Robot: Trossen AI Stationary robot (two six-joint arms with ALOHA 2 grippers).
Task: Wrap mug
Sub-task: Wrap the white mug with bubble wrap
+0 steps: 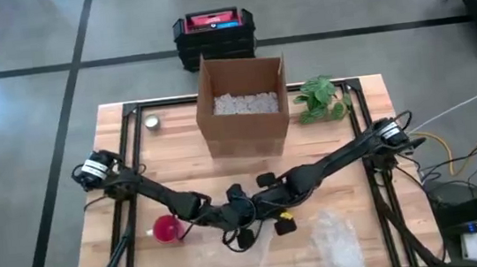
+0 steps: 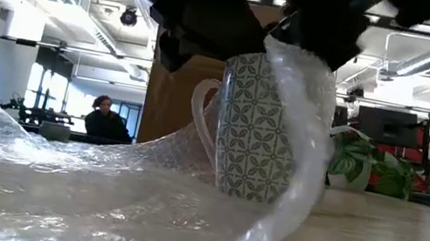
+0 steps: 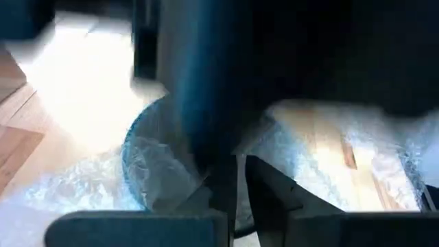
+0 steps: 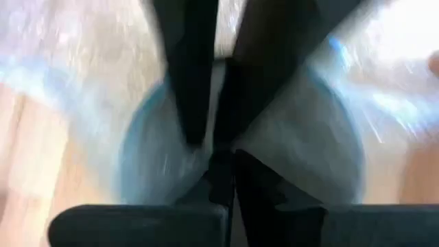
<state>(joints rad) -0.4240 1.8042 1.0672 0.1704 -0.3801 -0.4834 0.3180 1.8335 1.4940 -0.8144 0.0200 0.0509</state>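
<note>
A white mug (image 2: 262, 129) with a teal pattern stands upright on a sheet of bubble wrap (image 2: 53, 181), its handle toward the table's left. One strip of the wrap (image 2: 310, 111) rises over the mug's right side to its rim. Both grippers meet above the mug near the table's front middle. My right gripper (image 4: 221, 154) points down over the mug's mouth (image 4: 144, 158), shut. My left gripper (image 3: 233, 171) is shut beside the rim (image 3: 137, 158). The arms hide the mug in the high view. My right gripper comes from above, pointing down, and holds the raised strip of bubble wrap at its top end (image 2: 287, 40) over the mug's rim. The strip runs curved down the mug's right side to the table. My left gripper's shut fingers stand at the rim, touching or apart I cannot tell.
An open cardboard box (image 1: 243, 106) with white filler stands at the far middle. A green plant (image 1: 322, 98) is to its right and a small tin (image 1: 152, 122) to its left. A red round object (image 1: 167, 230) lies at the front left. More wrap (image 1: 330, 239) spreads front right.
</note>
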